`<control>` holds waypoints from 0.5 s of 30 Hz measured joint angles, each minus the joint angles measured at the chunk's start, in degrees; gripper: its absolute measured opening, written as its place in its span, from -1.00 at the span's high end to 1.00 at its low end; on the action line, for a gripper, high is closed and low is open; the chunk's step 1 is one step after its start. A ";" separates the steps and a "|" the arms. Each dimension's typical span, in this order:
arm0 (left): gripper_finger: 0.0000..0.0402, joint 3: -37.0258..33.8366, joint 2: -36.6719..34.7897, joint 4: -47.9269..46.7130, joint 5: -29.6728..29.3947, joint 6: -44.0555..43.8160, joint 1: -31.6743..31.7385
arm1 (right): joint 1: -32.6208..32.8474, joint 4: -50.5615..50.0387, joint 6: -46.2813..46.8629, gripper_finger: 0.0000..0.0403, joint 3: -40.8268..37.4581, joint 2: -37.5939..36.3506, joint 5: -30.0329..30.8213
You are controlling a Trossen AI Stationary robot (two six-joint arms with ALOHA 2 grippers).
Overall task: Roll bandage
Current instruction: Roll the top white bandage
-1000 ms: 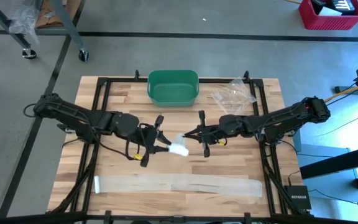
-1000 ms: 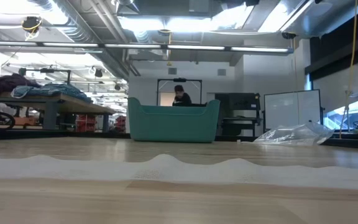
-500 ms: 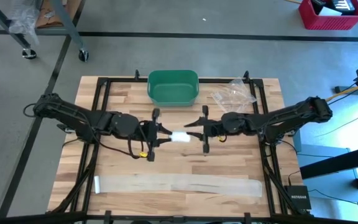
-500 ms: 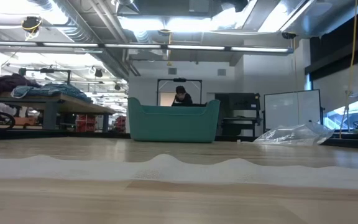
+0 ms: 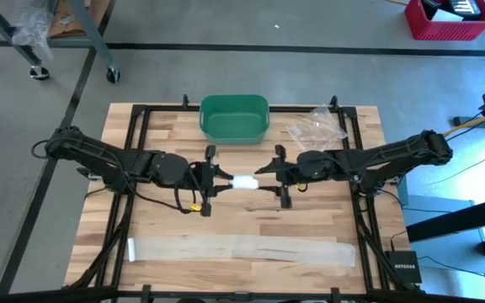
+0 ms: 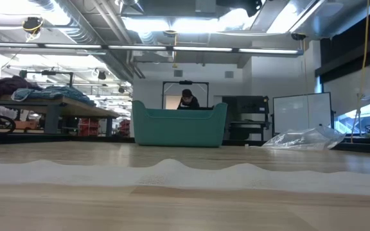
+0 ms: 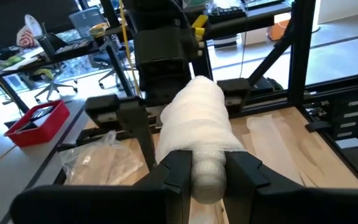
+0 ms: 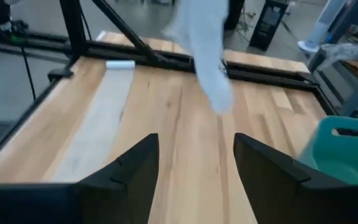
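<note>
Table (image 5: pixel 251 231), wooden, carries both arms, a bin, a bag and two bandages.

Left side: the left arm reaches in from the left edge toward the table's middle. The left gripper (image 5: pixel 213 178) has its fingers (image 7: pixel 176 171) closed narrowly on one end of a white roll (image 5: pixel 243 182). In the left wrist view the roll (image 7: pixel 197 127) sits between the two dark fingers and sticks out forward past them, its rounded end nearest the camera. The roll is held above the table's middle, lying roughly level along the line between the two grippers.

Front edge: a long strip (image 5: pixel 238 249) of unrolled bandage lies flat, running parallel to the front edge across most of the table's width. A small rolled end (image 8: pixel 120 64) shows at one end of the strip in the right wrist view. In the low view the strip (image 6: pixel 172 173) appears as a low wavy white band across the wood.

Back edge, middle: a green bin (image 5: pixel 235 118) stands upright, touching nothing else.

Back edge, right of the bin: a clear plastic bag (image 5: pixel 317 126) lies crumpled, near the bin but apart from it.

Right side: the right arm reaches in from the right edge toward the middle. The right gripper (image 5: pixel 269 178) faces the free end of the roll with its fingers (image 8: pixel 132 171) half open and nothing between them. In the right wrist view the roll (image 8: pixel 207 56) hangs ahead of the gap, blurred, clear of both fingers.
</note>
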 joint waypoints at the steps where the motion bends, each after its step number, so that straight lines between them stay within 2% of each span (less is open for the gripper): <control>1: 0.73 0.00 0.00 0.04 -0.08 0.00 0.00 | 0.30 1.98 0.06 -0.05 -0.21 0.70 0.02; 5: 0.73 0.00 0.00 0.17 -0.17 0.00 -0.02 | 1.63 17.40 -2.24 -0.05 -3.71 3.76 5.00; 7: 0.73 0.00 0.02 0.06 -0.17 0.00 -0.02 | 1.65 21.78 -4.11 -0.05 -4.83 4.74 7.53; 12: 0.73 0.00 0.02 0.17 -0.19 0.25 -0.02 | 1.48 26.76 -5.13 -0.05 -5.29 6.74 3.49; 15: 0.73 0.00 0.02 0.69 -0.21 0.35 -0.02 | 1.61 29.16 -6.56 -0.03 -5.27 7.78 3.39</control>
